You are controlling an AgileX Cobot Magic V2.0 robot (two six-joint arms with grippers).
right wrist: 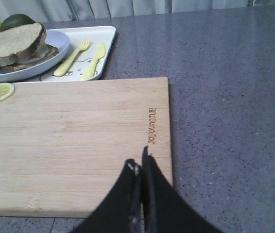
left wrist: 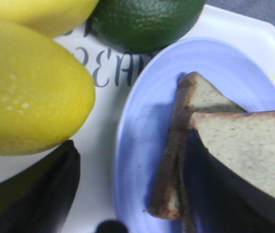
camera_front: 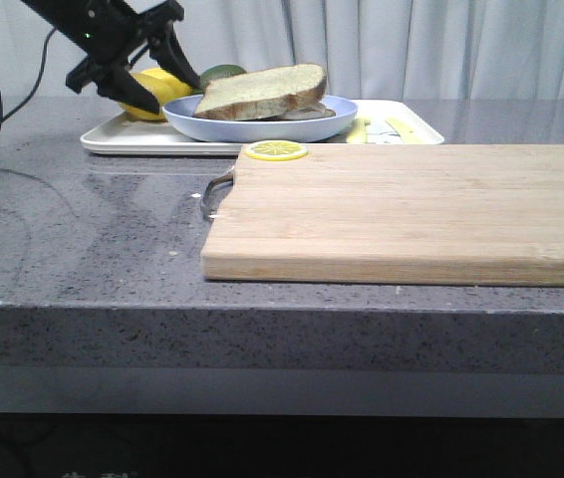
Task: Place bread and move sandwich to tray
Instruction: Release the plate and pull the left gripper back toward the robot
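The thick bread lies tilted on top of the sandwich in the round pale blue plate. The plate stands on the white tray at the back of the table. My left gripper is open at the plate's left side. In the left wrist view its dark fingers straddle the plate's rim, one over the tray, the other over the bread's edge. My right gripper is shut and empty above the near right corner of the cutting board.
A yellow lemon and a green lime sit on the tray just behind my left gripper. A lemon slice lies on the wooden cutting board. A yellow fork and knife lie on the tray's right part.
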